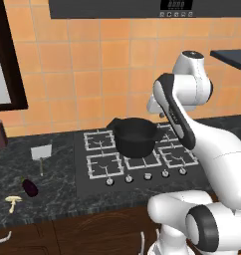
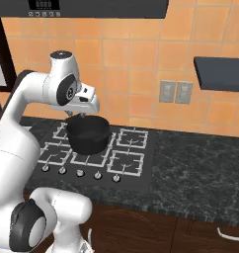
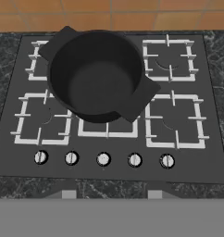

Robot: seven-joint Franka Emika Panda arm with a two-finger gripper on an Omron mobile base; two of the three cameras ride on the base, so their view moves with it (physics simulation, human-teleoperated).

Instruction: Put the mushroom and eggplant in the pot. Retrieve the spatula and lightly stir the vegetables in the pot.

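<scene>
Two vegetables lie nearest on the dark speckled worktop, left of the hob, not yet moved: the small pale tan mushroom, stem toward the front edge, and the dark purple oblong eggplant, lying diagonally. Behind them the grey-bladed spatula points its blade at the wall. Farther on, the empty round black pot waits mid-hob. My pincer hovers short of it; how wide, I cannot tell.

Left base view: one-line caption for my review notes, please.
Empty black pot on the stove; spatula, eggplant and mushroom lie untouched on the counter.
</scene>
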